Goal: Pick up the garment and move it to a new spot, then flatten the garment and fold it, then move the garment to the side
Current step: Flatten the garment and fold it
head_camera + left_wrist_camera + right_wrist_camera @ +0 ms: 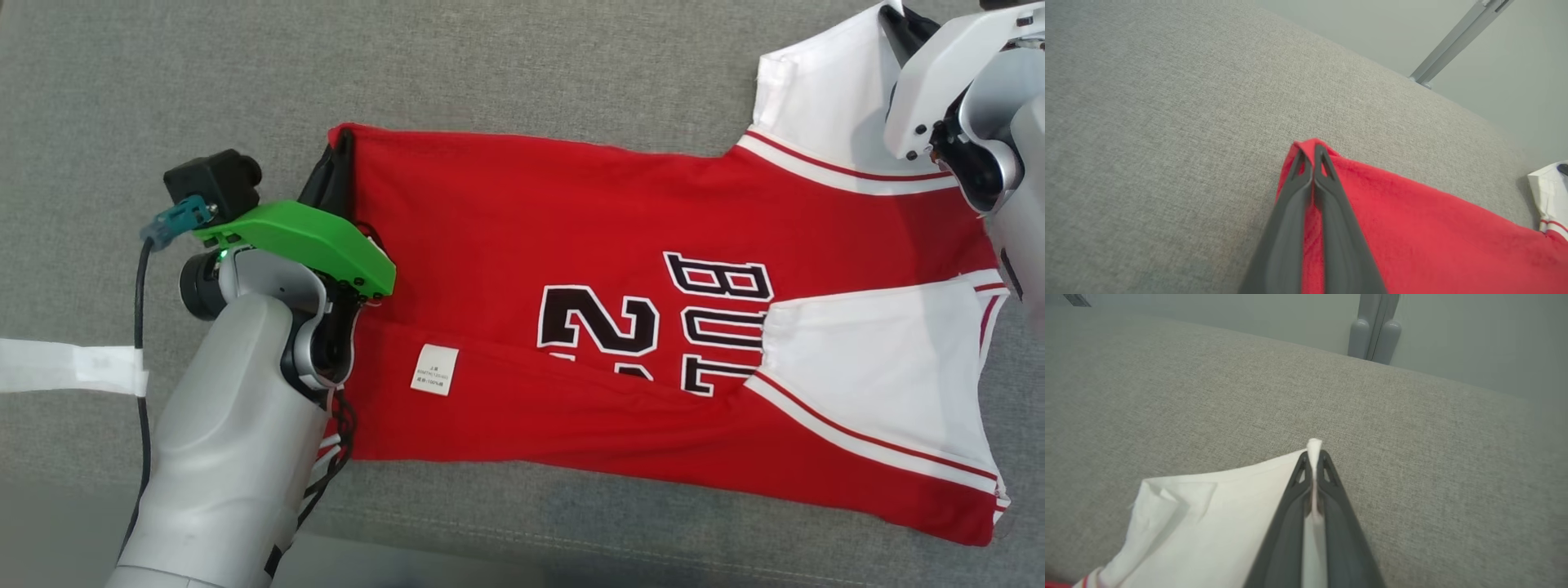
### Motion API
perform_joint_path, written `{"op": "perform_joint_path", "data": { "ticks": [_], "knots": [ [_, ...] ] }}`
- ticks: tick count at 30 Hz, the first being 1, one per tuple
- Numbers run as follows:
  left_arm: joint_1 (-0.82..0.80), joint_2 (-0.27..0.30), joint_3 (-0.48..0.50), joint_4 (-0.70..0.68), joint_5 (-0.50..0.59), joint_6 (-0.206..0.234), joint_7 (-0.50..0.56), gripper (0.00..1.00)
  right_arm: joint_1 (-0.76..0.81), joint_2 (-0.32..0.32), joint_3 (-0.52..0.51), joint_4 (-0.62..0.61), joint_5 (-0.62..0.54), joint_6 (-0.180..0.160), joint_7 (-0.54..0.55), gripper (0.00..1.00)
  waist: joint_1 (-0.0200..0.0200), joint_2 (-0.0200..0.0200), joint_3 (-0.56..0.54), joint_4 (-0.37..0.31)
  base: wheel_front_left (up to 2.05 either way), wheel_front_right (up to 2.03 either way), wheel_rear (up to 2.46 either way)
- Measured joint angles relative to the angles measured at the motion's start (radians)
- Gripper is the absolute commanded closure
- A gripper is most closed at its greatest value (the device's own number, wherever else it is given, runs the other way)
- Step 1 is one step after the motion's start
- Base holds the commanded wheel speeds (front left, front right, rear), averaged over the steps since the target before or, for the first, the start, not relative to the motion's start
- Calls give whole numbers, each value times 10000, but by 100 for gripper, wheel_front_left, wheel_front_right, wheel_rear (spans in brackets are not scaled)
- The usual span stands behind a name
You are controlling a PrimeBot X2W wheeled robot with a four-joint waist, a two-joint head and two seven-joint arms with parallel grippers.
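— Where's the garment lying?
— Across the middle and right of the head view, red with white sleeves, on the grey table.
— And the arms?
— The left gripper has its jaws pinching the red corner, centre of its wrist view. The right gripper has its jaws pinching a white sleeve corner.

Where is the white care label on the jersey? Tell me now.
In the head view, the white care label lies on the red jersey, left of centre, between the left arm and the black number 2.
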Motion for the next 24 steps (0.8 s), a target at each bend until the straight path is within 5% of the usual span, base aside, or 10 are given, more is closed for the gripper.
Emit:
{"op": "perform_joint_path", "data": {
  "ticks": [16, 24],
  "knots": [
    [1247, 468, 715, 629, -278, -107, -623, 100, 2168, 769, -8, -932, 685, 263, -3492, 100, 0, 1, -1238, -918, 0, 0, 0],
    [2347, 648, 897, 451, -648, -437, -874, 100, 3982, 961, -274, -1586, 1099, 263, -3651, 100, 0, 0, -2204, -1417, 0, 0, 0]
  ]
}}
